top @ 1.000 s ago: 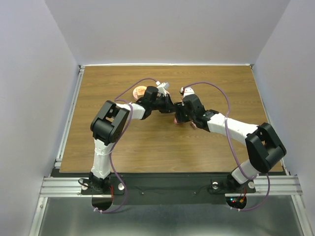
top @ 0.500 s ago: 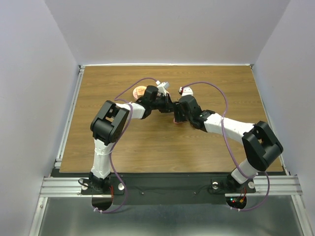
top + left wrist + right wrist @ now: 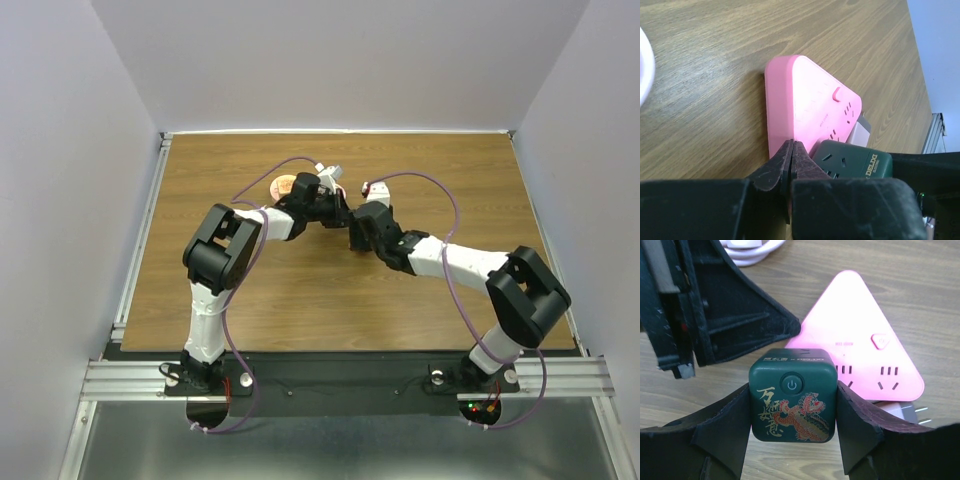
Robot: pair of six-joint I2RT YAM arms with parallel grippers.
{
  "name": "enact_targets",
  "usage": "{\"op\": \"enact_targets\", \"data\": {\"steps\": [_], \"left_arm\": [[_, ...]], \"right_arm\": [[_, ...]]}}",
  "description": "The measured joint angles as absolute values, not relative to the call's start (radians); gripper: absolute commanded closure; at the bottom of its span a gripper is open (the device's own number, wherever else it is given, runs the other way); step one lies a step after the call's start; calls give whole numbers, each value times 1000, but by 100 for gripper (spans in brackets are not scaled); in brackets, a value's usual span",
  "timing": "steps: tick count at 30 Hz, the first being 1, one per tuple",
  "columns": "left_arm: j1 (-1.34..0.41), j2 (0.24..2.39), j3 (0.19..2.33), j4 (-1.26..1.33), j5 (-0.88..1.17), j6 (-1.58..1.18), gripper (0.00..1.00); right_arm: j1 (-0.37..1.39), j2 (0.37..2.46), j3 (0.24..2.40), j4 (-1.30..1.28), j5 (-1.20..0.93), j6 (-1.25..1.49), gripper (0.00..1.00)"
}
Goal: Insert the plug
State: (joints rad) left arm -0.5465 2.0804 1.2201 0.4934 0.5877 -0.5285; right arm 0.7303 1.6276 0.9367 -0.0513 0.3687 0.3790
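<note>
A pink triangular power strip (image 3: 865,355) lies flat on the wooden table, its sockets facing up; it also shows in the left wrist view (image 3: 810,110). My right gripper (image 3: 792,407) is shut on a dark green cube plug (image 3: 792,400) with a dragon print and holds it over the strip's near-left corner. The cube also shows in the left wrist view (image 3: 855,162). My left gripper (image 3: 792,146) is shut and empty, its tips at the strip's edge beside the cube. In the top view both grippers meet at mid-table (image 3: 345,215) and hide the strip.
A white plug (image 3: 907,412) with metal prongs lies against the strip's near side. A coiled white cable (image 3: 750,250) lies behind my left gripper. A round orange object (image 3: 285,185) and a small white adapter (image 3: 328,172) sit at the back left.
My right arm has turned slightly with the green cube, staying beside my left gripper and covering the pink strip in the top view. The left arm has barely moved.
</note>
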Motion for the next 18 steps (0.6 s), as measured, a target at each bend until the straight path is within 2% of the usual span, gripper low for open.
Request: {"op": "enact_targets", "data": {"steps": [18], "left_arm": [[-527,2081,1226,485,589,-517,95]], "right_arm": [[794,1729,999,-30,511,471,100]]}}
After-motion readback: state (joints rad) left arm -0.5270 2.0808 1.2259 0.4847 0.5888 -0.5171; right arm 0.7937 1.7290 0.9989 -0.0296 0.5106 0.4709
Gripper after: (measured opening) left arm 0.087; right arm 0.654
